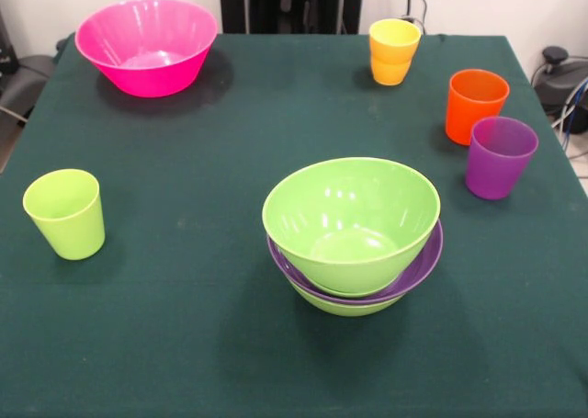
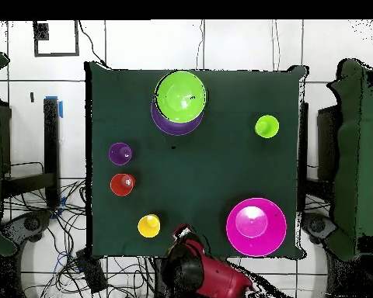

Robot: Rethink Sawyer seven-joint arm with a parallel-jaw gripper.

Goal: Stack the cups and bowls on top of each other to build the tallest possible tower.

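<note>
Green bowl (image 1: 351, 220) sat nested in a purple bowl (image 1: 418, 269); pink bowl (image 1: 146, 46) stood at a table (image 1: 184, 326) corner; my jaws' state I couldn't tell.

so I count four cups (image 1: 393, 50) and four bowls (image 1: 147, 46) total, three of those bowls nested in one stack (image 1: 354, 234).

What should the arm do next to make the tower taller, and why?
Probably reach for the pink bowl. It sits alone at a table corner, while the stack so far shows only green and purple bowls. Wide pieces likely belong on before the four loose cups. The gripper is not clearly visible.
</note>
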